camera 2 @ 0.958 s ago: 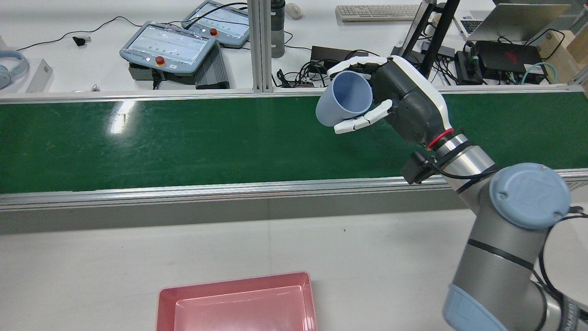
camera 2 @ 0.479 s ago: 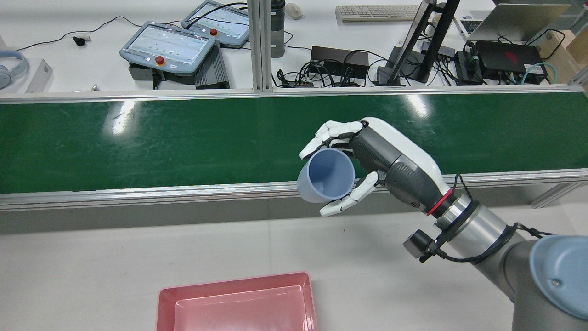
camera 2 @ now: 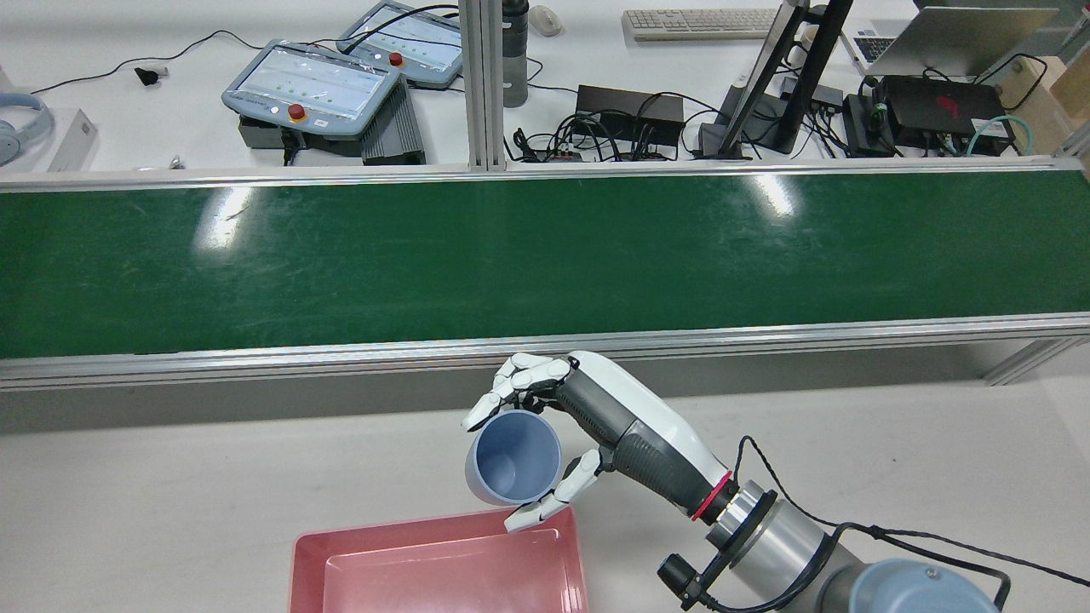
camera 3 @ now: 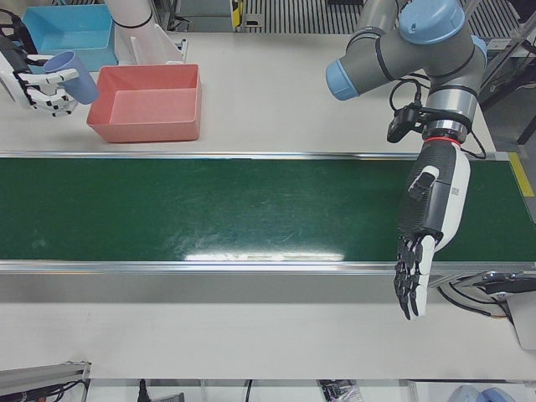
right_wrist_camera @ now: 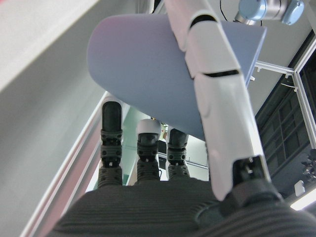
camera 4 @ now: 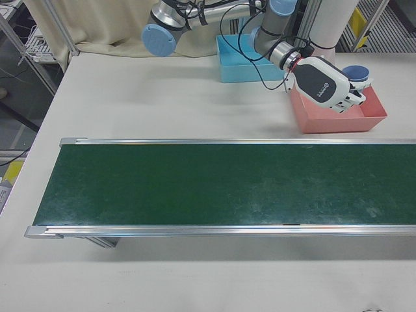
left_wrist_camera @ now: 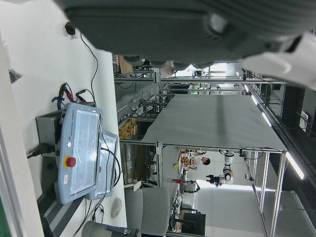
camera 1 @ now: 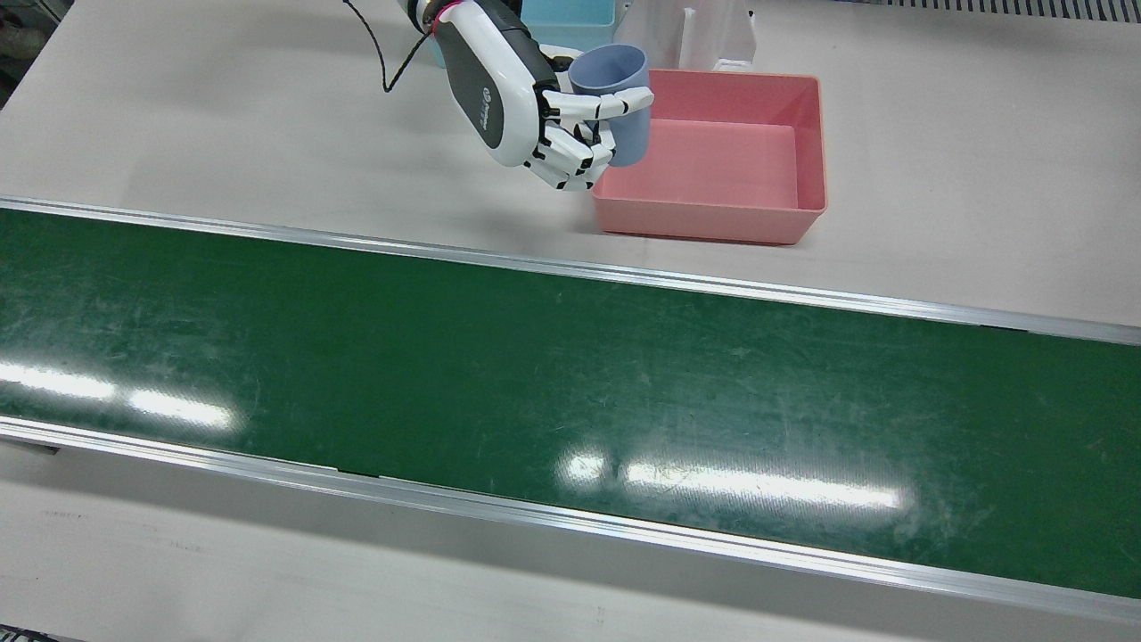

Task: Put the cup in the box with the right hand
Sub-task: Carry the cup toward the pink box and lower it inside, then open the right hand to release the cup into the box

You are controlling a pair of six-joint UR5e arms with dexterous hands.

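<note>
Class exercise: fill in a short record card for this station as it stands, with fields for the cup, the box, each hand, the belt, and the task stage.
cup: blue, empty, held tilted above the box's edge
box: pink, empty, on the table beside the belt
right hand: fingers wrapped around cup
left hand: open, holds nothing, fingers pointing outward by the belt's end
belt: green, nothing on it
stage: cup not yet in the box

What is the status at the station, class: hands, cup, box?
Right hand shut on blue cup, carried at the pink box's near corner. Left hand open, hanging over the belt. Cup not yet in the box; nothing in the way.
</note>
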